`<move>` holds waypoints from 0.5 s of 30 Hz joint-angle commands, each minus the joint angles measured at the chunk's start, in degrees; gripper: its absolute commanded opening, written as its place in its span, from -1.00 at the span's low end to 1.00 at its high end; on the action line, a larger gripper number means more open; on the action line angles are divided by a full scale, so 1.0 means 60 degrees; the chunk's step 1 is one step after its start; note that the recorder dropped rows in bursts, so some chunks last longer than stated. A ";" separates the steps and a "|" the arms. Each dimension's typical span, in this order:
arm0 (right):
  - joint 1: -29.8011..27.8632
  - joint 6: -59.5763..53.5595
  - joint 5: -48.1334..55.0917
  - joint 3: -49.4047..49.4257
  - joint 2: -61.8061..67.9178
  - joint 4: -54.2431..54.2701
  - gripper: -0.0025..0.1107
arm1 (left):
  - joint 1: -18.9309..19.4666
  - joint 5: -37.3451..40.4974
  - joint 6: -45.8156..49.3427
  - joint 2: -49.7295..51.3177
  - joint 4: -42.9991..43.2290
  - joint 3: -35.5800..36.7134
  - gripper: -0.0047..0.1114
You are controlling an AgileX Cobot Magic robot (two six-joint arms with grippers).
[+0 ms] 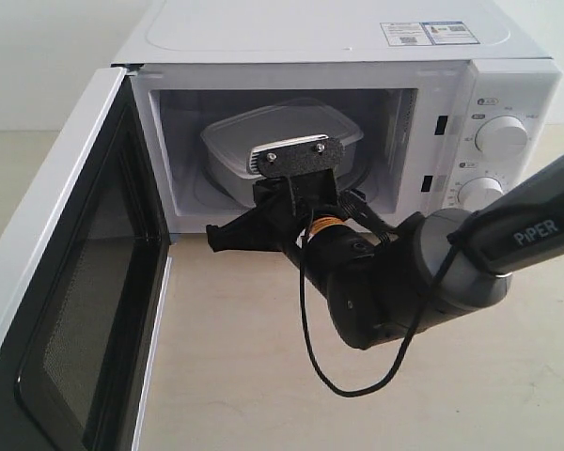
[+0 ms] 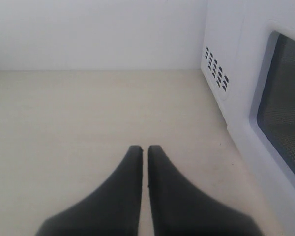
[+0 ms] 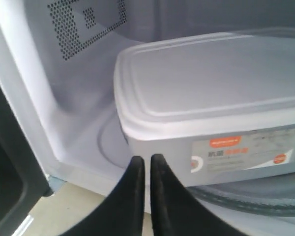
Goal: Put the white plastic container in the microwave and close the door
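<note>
The white microwave (image 1: 338, 38) stands with its door (image 1: 66, 282) swung wide open to the left. Inside, the white plastic container (image 1: 263, 136) lies flat on the glass turntable (image 3: 265, 196), lid on, its red-and-dark label (image 3: 236, 152) facing outward. My right arm (image 1: 395, 282) reaches to the cavity's mouth, and its camera mount hides the fingertips in the exterior view. My right gripper (image 3: 147, 158) is shut and holds nothing, its tips just at the container's (image 3: 211, 83) near side by a corner. My left gripper (image 2: 145, 147) is shut and empty over bare tabletop, beside the door's dark window (image 2: 285, 108).
Two round knobs (image 1: 501, 136) (image 1: 477, 193) sit on the microwave's right panel. A black cable (image 1: 310, 348) loops down from the right arm above the light wooden table (image 1: 244, 376). Vent holes (image 2: 216, 73) mark the microwave's side wall.
</note>
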 commanded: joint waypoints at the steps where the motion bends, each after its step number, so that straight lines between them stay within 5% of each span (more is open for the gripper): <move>1: -0.0109 -0.0141 -0.0019 -0.0043 0.0005 0.0083 -0.96 | 0.0034 -0.0050 -0.0090 -0.0026 -0.0058 0.0024 -0.84; 15: -0.0107 -0.0285 0.0894 -0.2150 0.1241 0.0562 -0.96 | 0.0034 -0.0054 -0.0090 -0.0026 -0.0058 0.0024 -0.84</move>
